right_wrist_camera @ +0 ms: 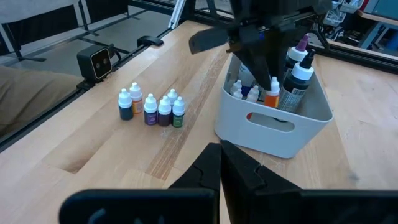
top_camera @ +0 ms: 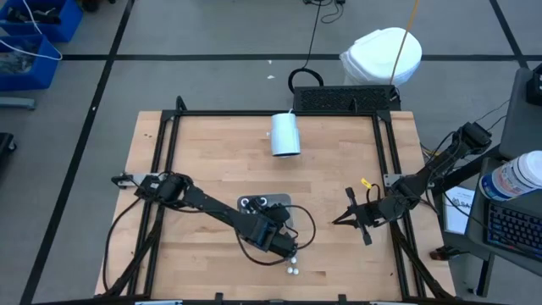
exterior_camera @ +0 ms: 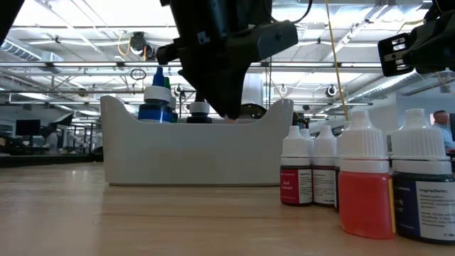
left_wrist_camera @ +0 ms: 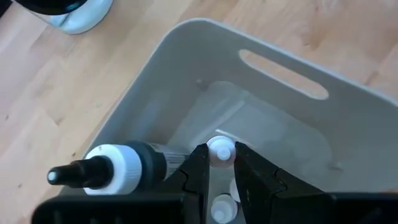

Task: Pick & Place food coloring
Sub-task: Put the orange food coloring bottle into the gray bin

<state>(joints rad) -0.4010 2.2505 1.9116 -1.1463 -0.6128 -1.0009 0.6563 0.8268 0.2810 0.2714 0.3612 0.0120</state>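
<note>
Fingers (left_wrist_camera: 249,171) of the left gripper (left_wrist_camera: 221,155) are clamped on a white-capped food coloring bottle (left_wrist_camera: 220,149) inside the grey bin (left_wrist_camera: 186,68) near the table's front; more bottles (right_wrist_camera: 152,107) are grouped just right of it. Right gripper (right_wrist_camera: 221,163) is held shut, well apart at the right

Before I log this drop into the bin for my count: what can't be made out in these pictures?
- High view: left gripper and arm cover the bin; contents hidden.
- Low view: the bin's wall hides the left gripper's tips and load.
- Left wrist view: fingers clamp a white cap; its bottle's colour is hidden.
- Right wrist view: loose bottles, labels too small.
</note>
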